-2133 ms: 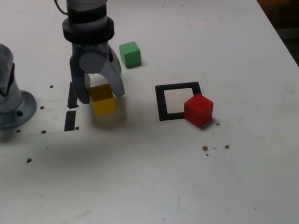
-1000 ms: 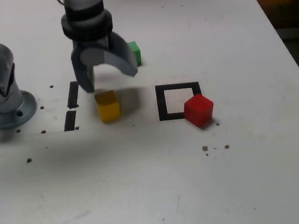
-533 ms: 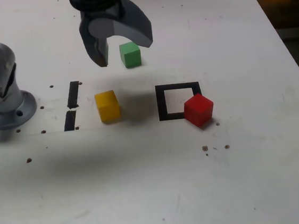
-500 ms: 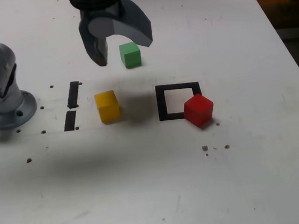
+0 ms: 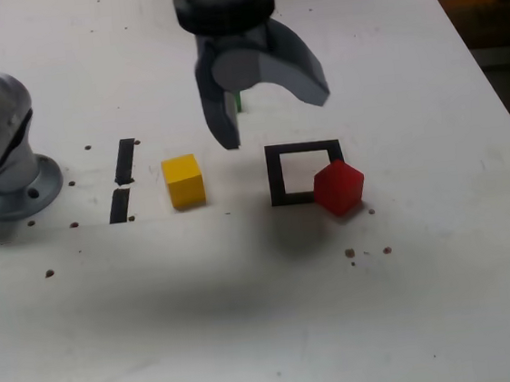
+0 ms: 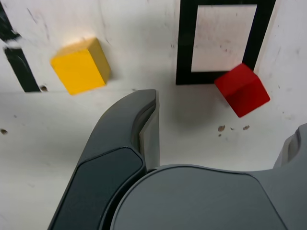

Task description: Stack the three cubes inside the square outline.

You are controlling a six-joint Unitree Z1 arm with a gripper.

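While no writing or label shows anywhere, the red cube (image 5: 339, 188) is matte, turned cornerwise, overlapping the near exterior-view-right corner of the square outline (image 5: 305, 172), thin black tape around white. Yellow cube (image 5: 184, 180) sits well apart on the exterior view's left, beside two short black tape strips (image 5: 123, 177). Green cube (image 5: 237, 101) mostly hidden behind me. My gripper (image 5: 272, 114) hangs above the white table (image 5: 268, 317), jaws spread wide, holding nothing.

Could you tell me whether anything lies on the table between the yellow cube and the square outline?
Nothing: between the yellow cube and the square outline is bare white table, seen in both views.
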